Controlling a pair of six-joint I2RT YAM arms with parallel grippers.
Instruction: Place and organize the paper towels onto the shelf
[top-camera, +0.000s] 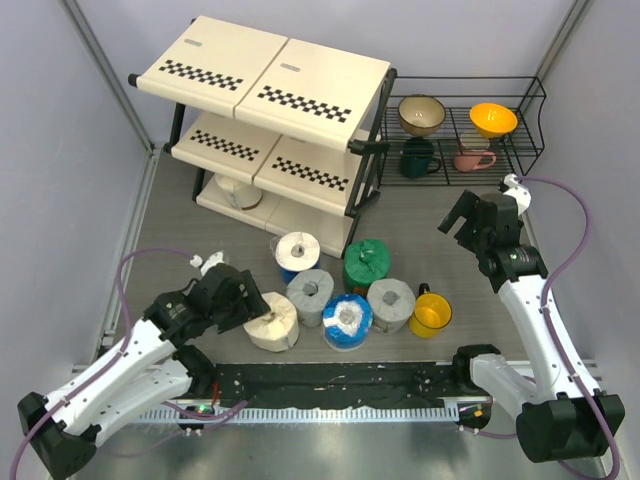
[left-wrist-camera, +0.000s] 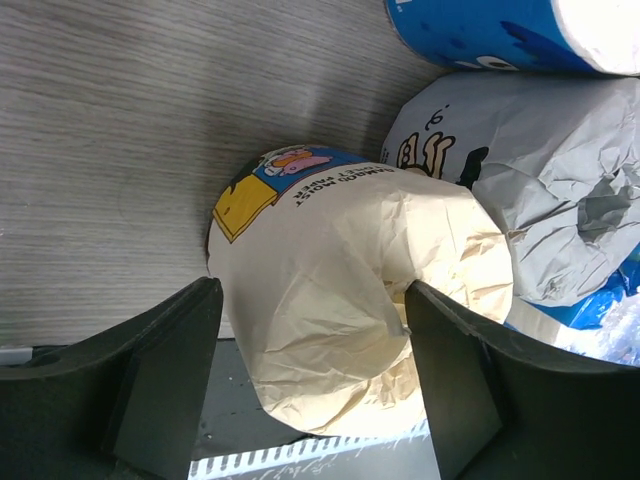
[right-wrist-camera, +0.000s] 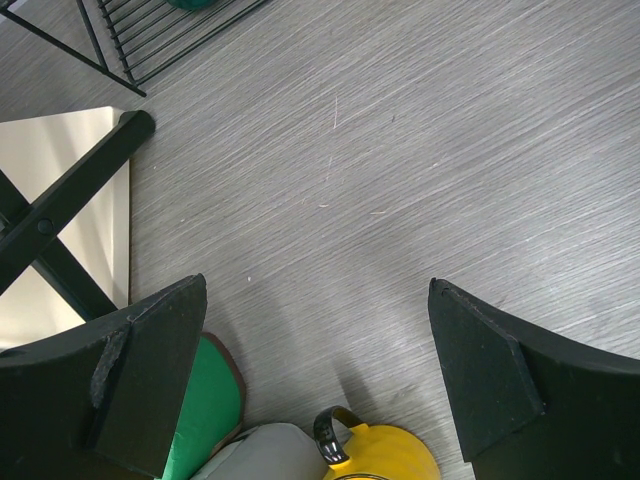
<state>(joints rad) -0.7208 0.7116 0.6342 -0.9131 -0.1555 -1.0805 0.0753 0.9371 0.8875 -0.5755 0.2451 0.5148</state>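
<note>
Left gripper (left-wrist-camera: 312, 288): jaws open at the cream roll (left-wrist-camera: 330, 240), one finger outside it, the other over its middle; we cannot tell whether they press | right gripper (right-wrist-camera: 318, 290): released, empty, held clear of the cluster | left wrist view alone shows this finger placement; top view shows the shelf (top-camera: 262, 70), well apart from this roll.

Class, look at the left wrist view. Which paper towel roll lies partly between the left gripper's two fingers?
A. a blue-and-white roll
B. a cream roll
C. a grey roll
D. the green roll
B: the left gripper has one finger outside the cream roll and the other over its middle, while the grey roll lies beside it, outside the fingers.
</note>
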